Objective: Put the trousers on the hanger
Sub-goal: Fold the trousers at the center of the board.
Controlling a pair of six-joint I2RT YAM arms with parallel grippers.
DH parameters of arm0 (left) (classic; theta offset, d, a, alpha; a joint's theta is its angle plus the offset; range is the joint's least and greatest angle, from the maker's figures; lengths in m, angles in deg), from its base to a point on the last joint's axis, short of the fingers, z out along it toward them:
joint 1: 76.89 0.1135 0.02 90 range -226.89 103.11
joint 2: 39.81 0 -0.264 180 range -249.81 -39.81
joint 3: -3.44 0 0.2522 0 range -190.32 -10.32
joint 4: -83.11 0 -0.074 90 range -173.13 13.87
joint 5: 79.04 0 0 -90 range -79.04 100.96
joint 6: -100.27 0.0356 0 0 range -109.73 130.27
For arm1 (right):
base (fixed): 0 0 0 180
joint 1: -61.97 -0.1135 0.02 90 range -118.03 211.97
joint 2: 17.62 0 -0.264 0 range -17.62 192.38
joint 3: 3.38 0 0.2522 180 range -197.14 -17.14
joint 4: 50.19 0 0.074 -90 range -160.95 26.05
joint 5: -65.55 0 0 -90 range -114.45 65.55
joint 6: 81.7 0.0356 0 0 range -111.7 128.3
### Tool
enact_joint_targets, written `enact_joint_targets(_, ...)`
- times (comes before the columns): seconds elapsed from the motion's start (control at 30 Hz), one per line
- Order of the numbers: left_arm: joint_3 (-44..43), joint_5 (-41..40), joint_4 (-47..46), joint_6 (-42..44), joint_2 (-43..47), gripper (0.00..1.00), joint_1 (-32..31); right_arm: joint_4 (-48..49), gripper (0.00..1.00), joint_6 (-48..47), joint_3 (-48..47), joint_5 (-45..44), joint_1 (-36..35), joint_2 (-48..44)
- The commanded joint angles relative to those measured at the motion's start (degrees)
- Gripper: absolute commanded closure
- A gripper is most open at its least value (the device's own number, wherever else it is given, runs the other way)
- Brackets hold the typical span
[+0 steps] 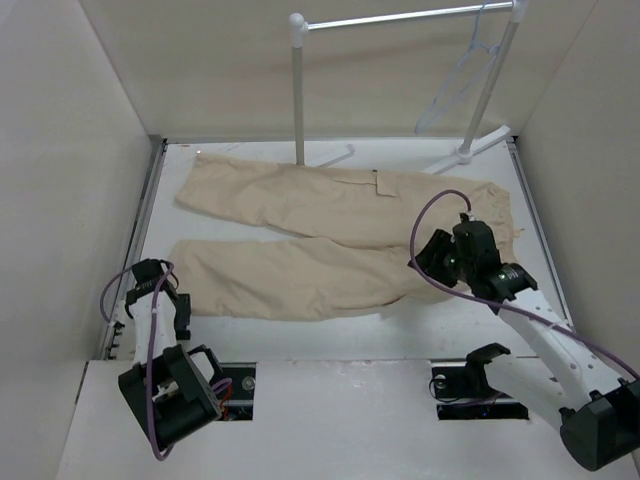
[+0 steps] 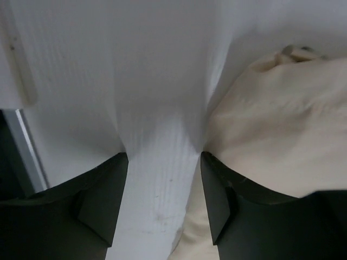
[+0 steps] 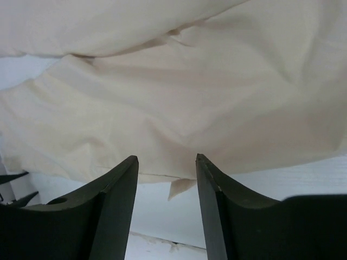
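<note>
Above trousers [image 3: 162,97] edge, right hand [image 3: 167,158] half open, empty

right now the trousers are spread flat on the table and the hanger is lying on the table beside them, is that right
Not quite. The trousers are spread flat on the table, but the hanger is not lying beside them: it hangs from the rail of the rack at the back right, as the top view shows.

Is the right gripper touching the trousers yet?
Not yet. The right wrist view shows the right gripper open, nothing pinched, its tips overlapping the trousers; the gripper is still above them, not in contact.
</note>
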Motion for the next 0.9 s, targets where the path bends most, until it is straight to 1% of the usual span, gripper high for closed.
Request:
enact_joint_targets(0.0, 1.80, 2.02, -12.40, -2.98, -3.29, 0.48, 0.47, -1.64, 0.43, 0.37, 0.98, -0.22, 2.17, -1.80)
enact_joint_targets(0.03, 1.80, 2.28, -14.52, -2.90, -4.78, 0.51, -0.05, -2.26, 0.40, 0.64, 1.25, -0.40, 3.66, -2.24)
enact_joint_targets(0.07, 1.80, 2.55, -16.19, -2.90, -5.93, 0.57, -0.58, -2.70, 0.38, 1.07, 1.60, -0.83, 5.68, -2.85)
enact_joint_targets(0.13, 1.80, 2.29, -18.83, -2.81, -6.73, 0.65, -1.20, -3.58, 0.36, 1.78, 2.65, -2.06, 9.72, -3.82)
enact_joint_targets(0.2, 1.28, 2.63, -21.91, -2.81, -6.47, 0.81, -1.72, -5.33, 0.35, 1.96, 3.53, -3.47, 15.34, -5.05)
enact_joint_targets(0.27, -1.26, 2.46, -22.10, -2.55, -5.42, 0.91, -3.56, -7.00, 0.35, 1.69, 3.88, -5.49, 21.40, -6.98)
enact_joint_targets(0.3, -2.84, 2.11, -21.49, -2.28, -4.54, 0.94, -4.79, -7.88, 0.34, 1.52, 3.80, -6.54, 24.48, -8.03)
enact_joint_targets(0.4, -7.33, -1.04, -18.15, -1.49, -1.73, 0.96, -9.01, -9.82, 0.34, 2.83, 3.53, -10.67, 29.68, -8.48)
enact_joint_targets(0.5, -10.32, -3.95, -14.37, -1.23, -0.23, 0.97, -12.62, -8.69, 0.36, 4.85, 6.42, -10.95, 34.77, -6.82)
enact_joint_targets(0.63, -11.29, -4.13, -13.22, -1.66, 0.21, 0.97, -13.94, -6.84, 0.49, 7.22, 8.28, -6.56, 39.35, -3.66)
enact_joint_targets(0.73, -12.17, -4.22, -13.31, -1.49, 0.48, 0.97, -13.94, -5.69, 0.58, 7.58, 7.67, -8.30, 41.99, -0.85)
enact_joint_targets(0.8, -12.26, -3.96, -13.66, -1.40, 0.83, 0.97, -13.86, -4.47, 0.58, 7.93, 7.23, -9.53, 42.96, 1.70)
enact_joint_targets(0.87, -12.26, -3.78, -14.18, -1.40, 1.27, 0.97, -13.94, -1.31, 0.55, 7.93, 6.61, -9.71, 43.23, 5.73)
